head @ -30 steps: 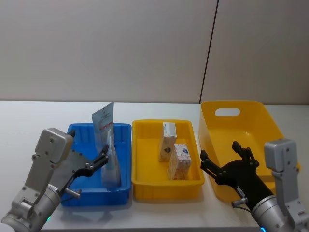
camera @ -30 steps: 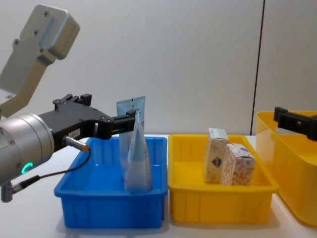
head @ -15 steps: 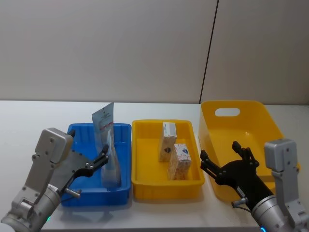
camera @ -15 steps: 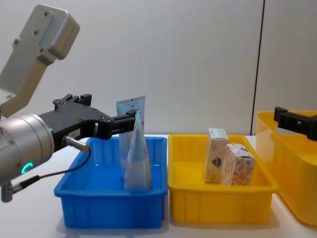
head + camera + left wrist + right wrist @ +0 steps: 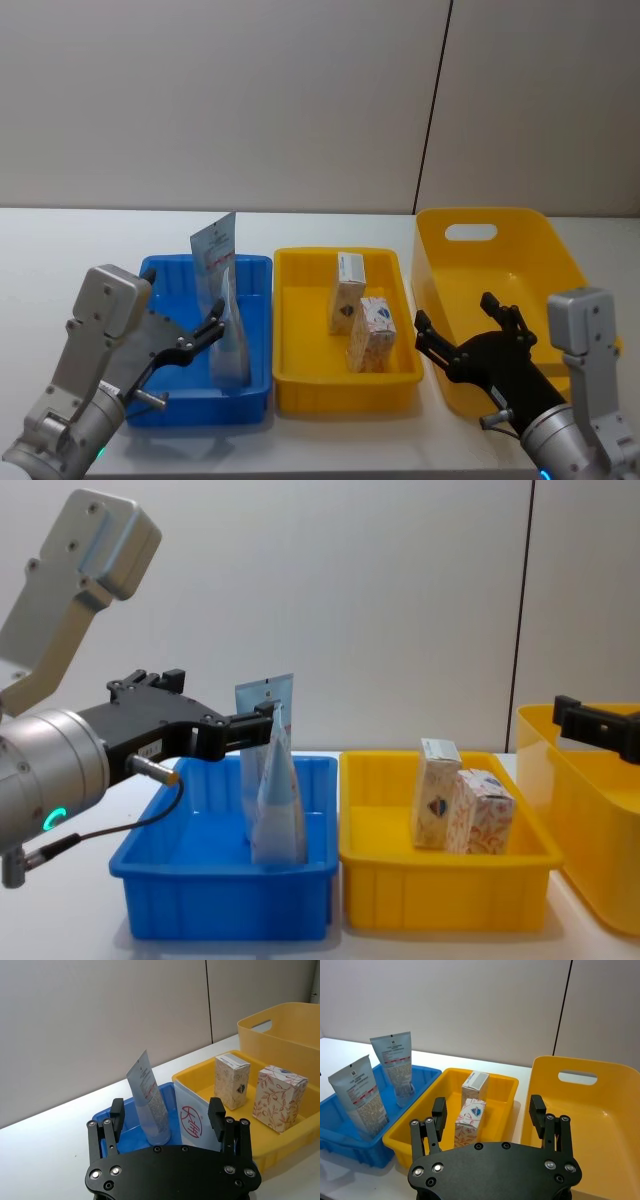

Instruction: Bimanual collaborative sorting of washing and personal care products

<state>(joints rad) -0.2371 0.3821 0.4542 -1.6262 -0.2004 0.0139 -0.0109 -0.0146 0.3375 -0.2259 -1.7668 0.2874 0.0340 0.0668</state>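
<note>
Holding left gripper [image 5: 166, 1110] and right gripper [image 5: 487, 1104] spread above the table's [image 5: 60, 240] near edge?
— We are. Pouch [image 5: 232, 345] and tube [image 5: 213, 248] stand by the blue tray's [image 5: 255, 265] right edge, cartons [image 5: 349, 290] [image 5: 373, 333] by the yellow tray's [image 5: 300, 255]

No visible change from a second ago.

White table [image 5: 60, 240] bearing, from the robot's left to its right, a shallow blue plastic tray [image 5: 230, 408], a shallow yellow plastic tray [image 5: 345, 392] just beside it, and a taller yellow tub [image 5: 540, 255] with a handle cut-out, all in one row near the front edge.
</note>
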